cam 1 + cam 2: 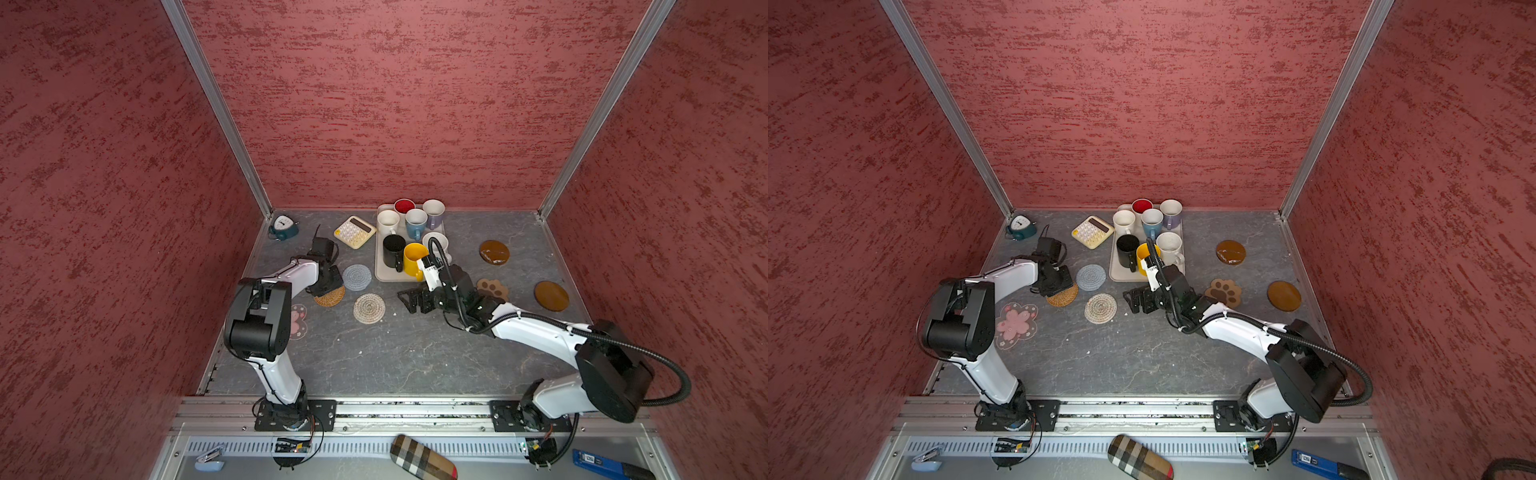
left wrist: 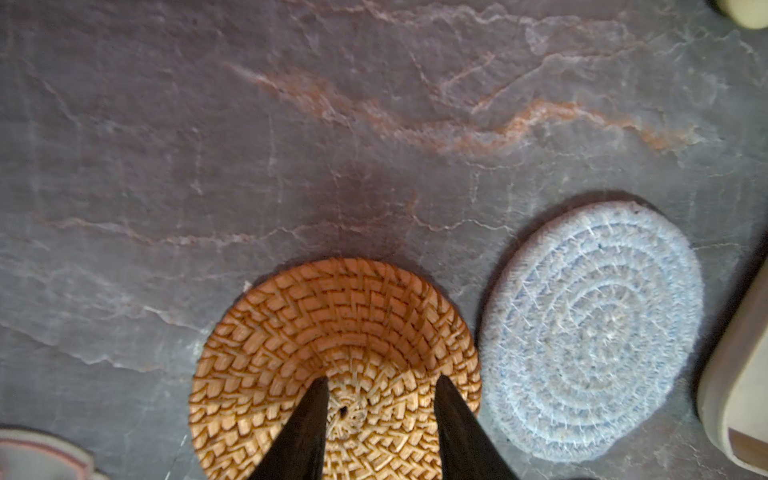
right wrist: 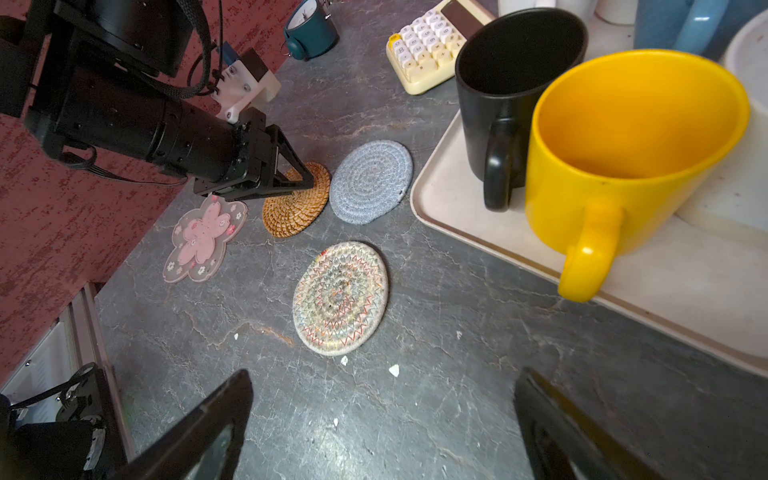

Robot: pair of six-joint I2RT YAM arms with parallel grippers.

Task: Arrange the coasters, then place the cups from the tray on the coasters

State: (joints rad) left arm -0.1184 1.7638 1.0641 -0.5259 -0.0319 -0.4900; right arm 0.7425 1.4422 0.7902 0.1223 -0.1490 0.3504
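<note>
Two coasters are partly hidden in a top view. The pink flower coaster is about half hidden behind the left arm's elbow, and the paw-print coaster is half covered by the right arm's wrist. The left claw also covers part of the woven tan coaster in both top views. The left wrist view, soft with blur, shows the jaws a narrow way apart, one tip on the coaster's top face at either side of its centre. Whether they press or merely touch I cannot tell. The grey coaster lies just beside this claw on the tray's side, near the woven one but apart from it. The beige coaster lies flat between the two claws. The right claw hangs wide and empty above bare bench, its fingers cut off by the frame edge.

The tray sits just beyond the right claw and holds all seven cups. The yellow cup and black cup stand nearest that claw. The near white cup is partly behind the arm's cable. Farther off are the far white cup, blue cup, lavender cup and red-lined cup. Two glossy brown discs lie well apart from the right claw, on its side away from the left claw.
</note>
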